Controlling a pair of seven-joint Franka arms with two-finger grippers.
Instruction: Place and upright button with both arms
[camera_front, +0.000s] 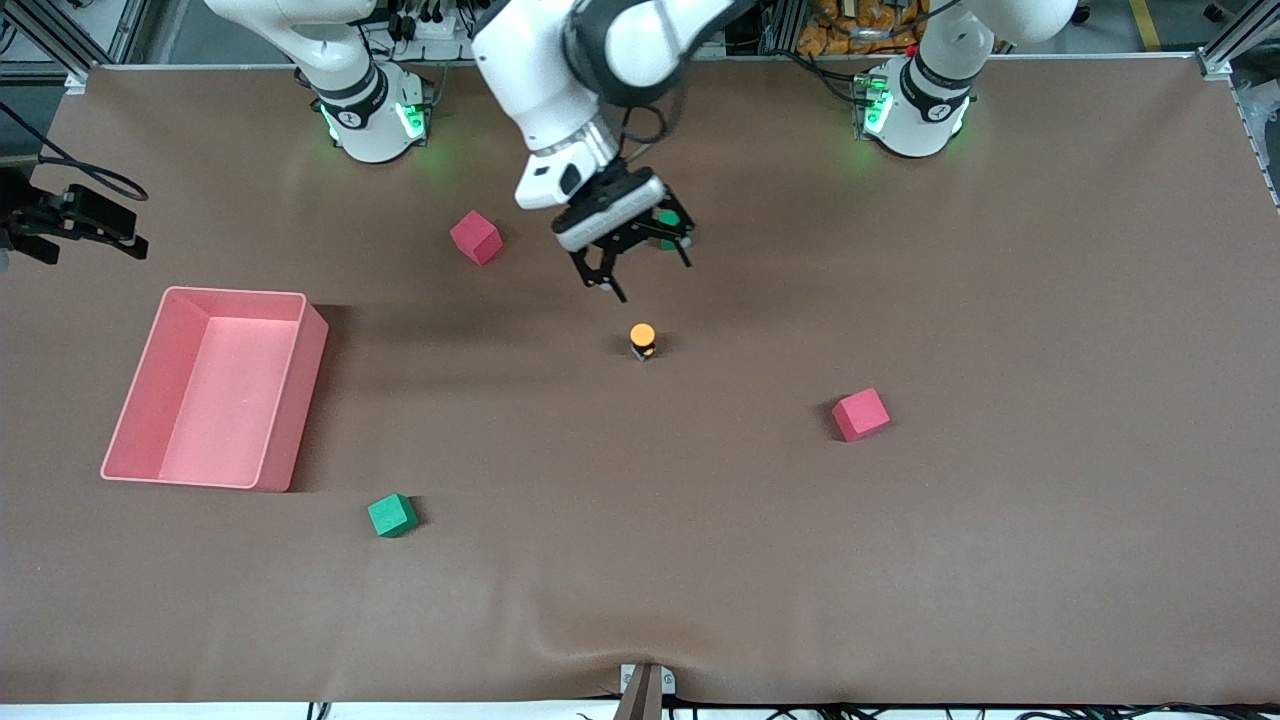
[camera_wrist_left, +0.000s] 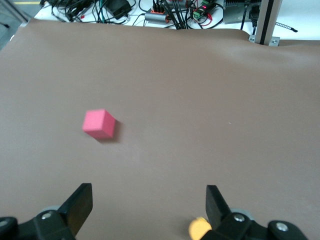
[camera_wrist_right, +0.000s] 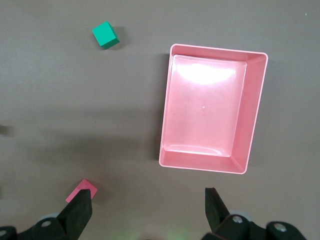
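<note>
The button (camera_front: 642, 340) stands upright on the desk (camera_front: 900, 560), orange cap up and black body below, near the desk's middle. The left pincer (camera_front: 640, 272) hangs in the air just beside it, over the strip of desk between the button and the robots' bases. Its fingers (camera_wrist_left: 79, 206) are spread wide and hold nothing. In the left wrist view the orange cap (camera_wrist_left: 199, 228) shows partly hidden beside one finger, apart from it.

The right pincer (camera_wrist_right: 147, 212) is up over the right arm's end of the desk. Its fingers (camera_wrist_right: 80, 210) are wide and empty. The pink bin (camera_wrist_right: 210, 112) lies below it.

The desk is covered with a plain brown sheet that wrinkles slightly at the edge nearest the front camera.

- A red cube (camera_front: 476, 237) sits beside the left pincer toward the right arm's end.
- A second red cube (camera_front: 860, 414) sits nearer the front camera than the button, toward the left arm's end.
- A green cube (camera_front: 392, 515) sits near the bin.
- A green object (camera_front: 668, 218) is mostly hidden under the left pincer.

Around the button the brown surface is bare on all sides. The widest open stretch lies along the camera edge and toward the left arm's end. Cables and aluminium framing line the desk's edge by the bases.
</note>
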